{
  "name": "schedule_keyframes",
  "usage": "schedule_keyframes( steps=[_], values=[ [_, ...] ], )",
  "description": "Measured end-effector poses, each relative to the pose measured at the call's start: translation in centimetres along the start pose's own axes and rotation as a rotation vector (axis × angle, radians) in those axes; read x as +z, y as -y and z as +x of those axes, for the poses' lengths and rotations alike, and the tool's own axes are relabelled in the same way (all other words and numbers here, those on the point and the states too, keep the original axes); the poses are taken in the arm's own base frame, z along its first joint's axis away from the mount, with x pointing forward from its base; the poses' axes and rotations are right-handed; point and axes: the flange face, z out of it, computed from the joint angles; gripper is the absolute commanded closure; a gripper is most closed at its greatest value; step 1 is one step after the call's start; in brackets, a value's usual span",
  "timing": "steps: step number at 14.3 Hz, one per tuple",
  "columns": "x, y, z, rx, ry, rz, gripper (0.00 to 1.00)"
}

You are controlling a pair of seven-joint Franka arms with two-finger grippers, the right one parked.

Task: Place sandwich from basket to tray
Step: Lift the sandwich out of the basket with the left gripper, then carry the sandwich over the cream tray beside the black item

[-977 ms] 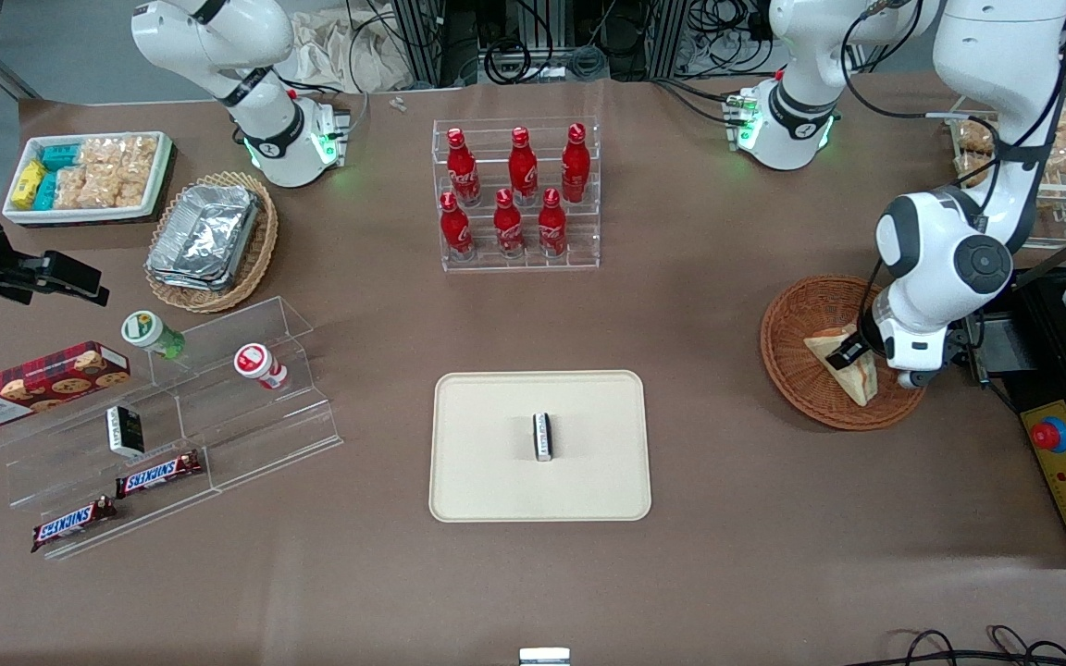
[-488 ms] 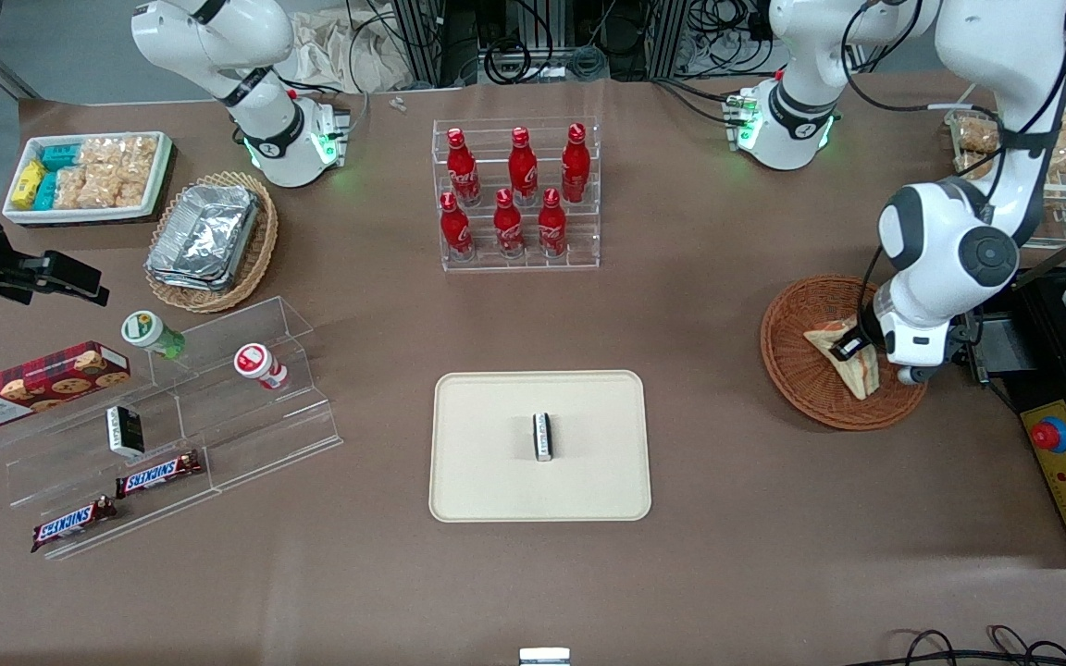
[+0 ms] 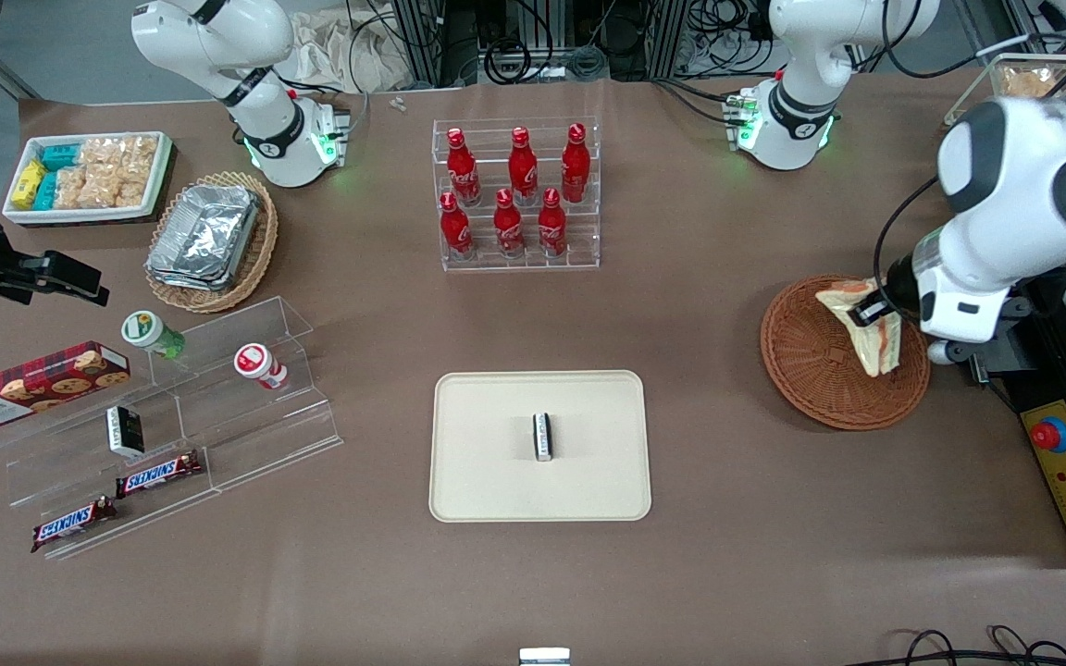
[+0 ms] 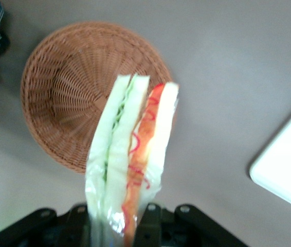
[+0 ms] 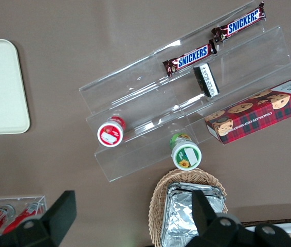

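Raised since the earlier frame, the gripper [image 3: 869,313] now holds the sandwich [image 3: 871,324] above the basket [image 3: 815,375], clear of the weave it lay on before. Largest, the tray [image 3: 496,481] carries one small dark packet [image 3: 542,436]. Gripper fingers [image 4: 146,226] are clamped on the wedge's upper edge.

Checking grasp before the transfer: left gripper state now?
Left gripper: shut on the sandwich, lifted above the basket.
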Motion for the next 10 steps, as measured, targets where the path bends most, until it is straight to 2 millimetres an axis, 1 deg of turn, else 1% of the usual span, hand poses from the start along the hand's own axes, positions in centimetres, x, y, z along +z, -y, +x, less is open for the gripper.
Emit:
schedule_keyframes(
  steps=[1,2,3,5,6,10],
  values=[
    [-1.8,-1.8,-0.6,0.036,-0.009,-0.001,1.0],
    [-2.3,-3.8,-1.3,0.082,-0.02,0.009,1.0],
    [-1.8,-5.9,-2.0,0.134,-0.029,0.031,1.0],
    [1.0,-10.1,-3.6,0.223,-0.013,0.068,1.0],
    [2.5,-11.9,-4.0,0.254,-0.004,0.065,1.0],
    [7.1,-17.8,-4.9,0.35,-0.013,-0.003,1.0]
  ],
)
